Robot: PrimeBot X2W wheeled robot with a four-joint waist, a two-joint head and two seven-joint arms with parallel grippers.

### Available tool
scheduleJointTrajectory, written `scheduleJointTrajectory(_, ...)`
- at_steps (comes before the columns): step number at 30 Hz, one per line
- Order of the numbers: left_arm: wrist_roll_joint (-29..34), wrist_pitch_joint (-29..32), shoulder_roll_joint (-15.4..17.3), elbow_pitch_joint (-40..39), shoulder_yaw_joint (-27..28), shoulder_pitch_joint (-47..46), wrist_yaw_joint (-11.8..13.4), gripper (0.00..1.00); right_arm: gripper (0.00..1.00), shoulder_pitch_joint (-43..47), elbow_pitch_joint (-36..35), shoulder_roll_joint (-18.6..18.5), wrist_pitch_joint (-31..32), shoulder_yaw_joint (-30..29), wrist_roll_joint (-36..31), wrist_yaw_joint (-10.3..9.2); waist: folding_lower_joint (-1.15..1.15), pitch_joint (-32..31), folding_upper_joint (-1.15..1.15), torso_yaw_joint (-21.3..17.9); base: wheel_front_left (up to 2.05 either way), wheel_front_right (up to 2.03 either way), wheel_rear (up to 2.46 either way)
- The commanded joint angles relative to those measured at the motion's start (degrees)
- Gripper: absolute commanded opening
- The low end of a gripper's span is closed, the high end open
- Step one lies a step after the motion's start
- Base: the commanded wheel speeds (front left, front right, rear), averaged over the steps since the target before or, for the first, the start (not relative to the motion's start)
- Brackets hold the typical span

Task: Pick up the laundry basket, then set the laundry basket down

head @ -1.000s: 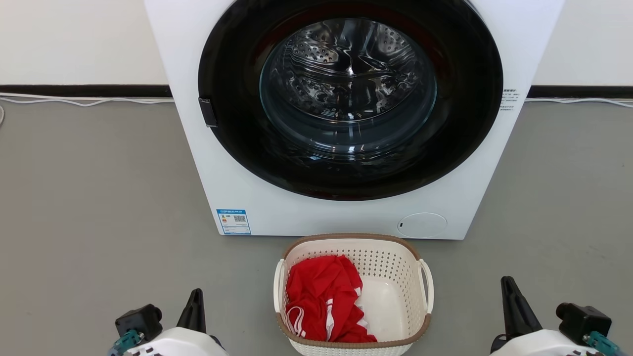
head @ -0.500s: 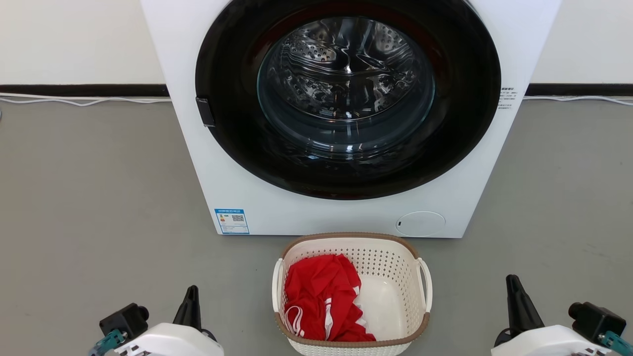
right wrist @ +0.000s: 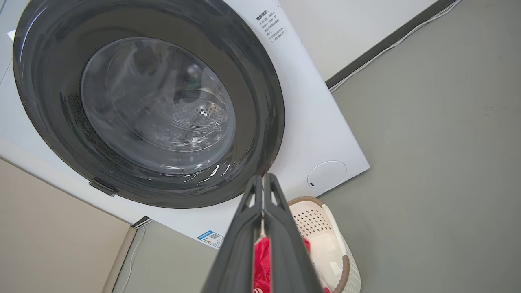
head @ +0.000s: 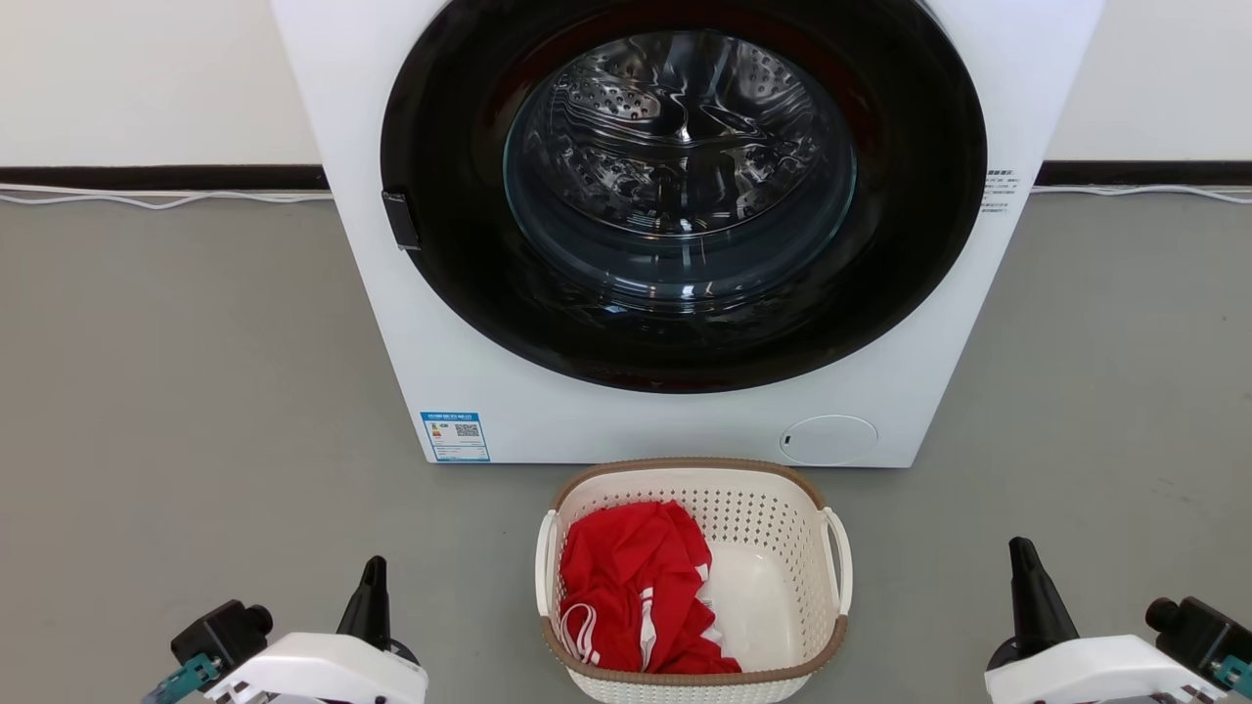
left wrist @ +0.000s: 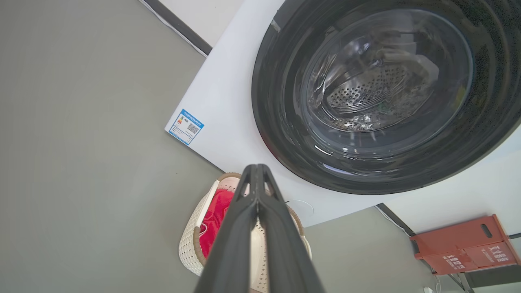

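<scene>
The laundry basket, cream perforated plastic with a brown rim and white side handles, stands on the grey floor just in front of the washing machine, holding a red garment. My left gripper is at the lower left, well apart from the basket's left handle; its fingers are pressed together with nothing between them, as the left wrist view confirms. At the lower right my right gripper stands clear of the right handle, likewise shut and empty. The basket also appears behind the fingers.
A big white washing machine with a dark round door stands directly behind the basket. A white cable runs along the wall's black skirting. A red crate sits beside the machine. Grey floor spreads left and right.
Both grippers have turned somewhat, their fingertips staying almost where they were. The whole picture has shifted slightly, so the camera moved. The basket stays put.
</scene>
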Motion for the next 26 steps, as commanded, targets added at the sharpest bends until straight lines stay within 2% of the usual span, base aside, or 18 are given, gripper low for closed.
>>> scheduleJointTrajectory(1, -1.7, 0.5, 0.4, -1.9, 1.2, -2.0, -0.7, 0.00, 0.00, -2.6, -1.8, -0.5, 0.6, 0.2, 2.1, 0.17, -0.01, 0.0, 0.00, 0.0, 0.00, 0.00, 0.00)
scheduleJointTrajectory(26, -16.1, 4.5, 0.5, -4.6, 3.8, -2.1, -2.9, 0.00, 0.00, -3.4, -3.6, -0.5, 4.6, 0.0, 19.1, 0.24, -0.01, 0.3, 0.00, -0.5, 0.00, 0.00, 0.00)
